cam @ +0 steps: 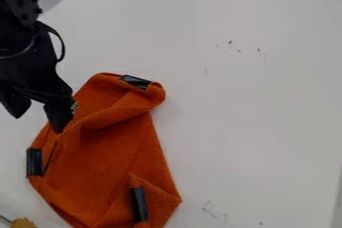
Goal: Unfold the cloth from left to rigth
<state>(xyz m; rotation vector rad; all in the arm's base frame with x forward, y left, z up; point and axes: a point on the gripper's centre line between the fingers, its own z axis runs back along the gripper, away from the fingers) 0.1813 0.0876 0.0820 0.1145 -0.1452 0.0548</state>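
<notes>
The gripper (37,114) is at the left side of the view, over the upper left edge of the cloth. Its two fingers stand apart, and no cloth shows between them. The orange cloth (113,157) lies on the white table at lower left, partly folded and wrinkled. Its top end is bunched into a thick fold with a black strip (136,81) on it. Another black strip (34,162) sits at the cloth's left edge. A third black strip (139,204) lies beside a folded-over flap at the lower right.
The white table (254,112) stretches to the right of the cloth, with small dark marks on its surface. A yellowish-brown object (23,223) with a thin rod is at the bottom left corner. Dark items stand beyond the table's top right edge.
</notes>
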